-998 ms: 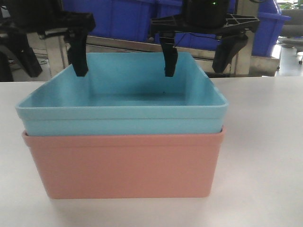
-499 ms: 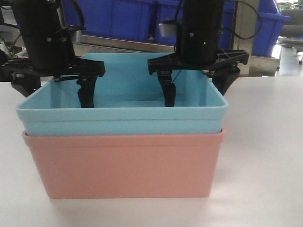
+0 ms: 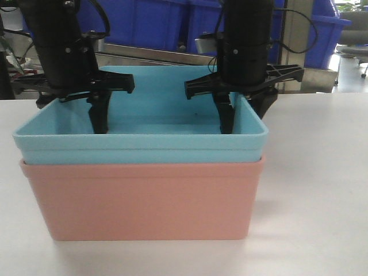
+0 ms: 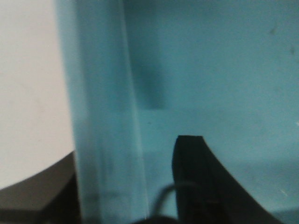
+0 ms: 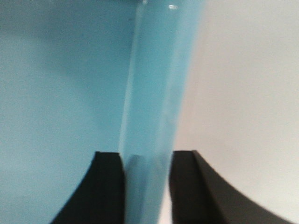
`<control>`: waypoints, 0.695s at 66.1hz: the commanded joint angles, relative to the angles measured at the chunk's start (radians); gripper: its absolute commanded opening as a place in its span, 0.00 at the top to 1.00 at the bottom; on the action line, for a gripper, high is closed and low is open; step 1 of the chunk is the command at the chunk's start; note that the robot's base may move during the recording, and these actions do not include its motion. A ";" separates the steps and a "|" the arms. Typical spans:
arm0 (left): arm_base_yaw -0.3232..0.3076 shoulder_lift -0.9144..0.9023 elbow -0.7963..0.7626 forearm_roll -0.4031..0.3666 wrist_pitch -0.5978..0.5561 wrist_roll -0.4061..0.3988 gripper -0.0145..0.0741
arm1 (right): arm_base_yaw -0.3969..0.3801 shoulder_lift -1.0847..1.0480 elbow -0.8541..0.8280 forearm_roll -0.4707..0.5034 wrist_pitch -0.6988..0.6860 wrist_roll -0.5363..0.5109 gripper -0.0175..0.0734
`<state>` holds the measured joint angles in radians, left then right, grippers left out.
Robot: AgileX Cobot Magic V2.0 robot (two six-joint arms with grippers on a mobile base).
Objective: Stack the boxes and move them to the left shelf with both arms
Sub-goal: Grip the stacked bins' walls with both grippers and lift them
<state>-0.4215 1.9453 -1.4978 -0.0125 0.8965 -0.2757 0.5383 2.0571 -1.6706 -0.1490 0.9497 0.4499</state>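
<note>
The light sky blue bin (image 3: 144,144) sits nested in the salmon pink bin (image 3: 144,198) on the white table. My left gripper (image 3: 72,115) straddles the blue bin's left wall (image 4: 105,116), with one finger inside (image 4: 196,177) standing off the wall, so it is open. My right gripper (image 3: 244,121) straddles the right wall (image 5: 154,93), and both jaws press against it (image 5: 145,154). The roller shelf is out of view.
Dark blue bins (image 3: 167,23) stand on a steel rack (image 3: 167,56) just behind the stack. The white table (image 3: 322,172) spreads to the right and front of the bins.
Both grippers came down over the blue bin's side walls. The right jaws narrowed onto the right wall. The stacked bins shifted slightly left.
</note>
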 commanded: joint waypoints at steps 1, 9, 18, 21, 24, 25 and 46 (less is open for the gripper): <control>-0.001 -0.039 -0.023 0.001 -0.002 0.021 0.85 | 0.003 -0.039 -0.024 0.001 -0.022 0.008 0.76; -0.001 -0.039 -0.023 -0.002 0.000 0.018 0.84 | 0.003 -0.044 -0.024 0.000 -0.024 0.008 0.75; -0.001 -0.046 -0.023 -0.002 0.008 -0.004 0.84 | 0.003 -0.064 -0.025 -0.009 -0.026 0.008 0.75; -0.003 -0.054 -0.023 -0.006 0.008 -0.006 0.84 | 0.003 -0.074 -0.025 -0.018 -0.026 0.008 0.75; -0.005 -0.065 -0.023 -0.008 0.008 -0.017 0.84 | 0.003 -0.083 -0.025 -0.023 -0.029 0.008 0.75; -0.005 -0.069 -0.023 -0.008 0.008 -0.024 0.84 | 0.003 -0.087 -0.025 -0.025 -0.029 0.008 0.75; -0.005 -0.231 -0.023 -0.012 -0.001 -0.058 0.84 | 0.003 -0.195 -0.025 -0.034 -0.041 0.008 0.75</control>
<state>-0.4135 1.8526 -1.4854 0.0184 0.9046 -0.3724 0.5508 1.9454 -1.6695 -0.1067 0.9726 0.4455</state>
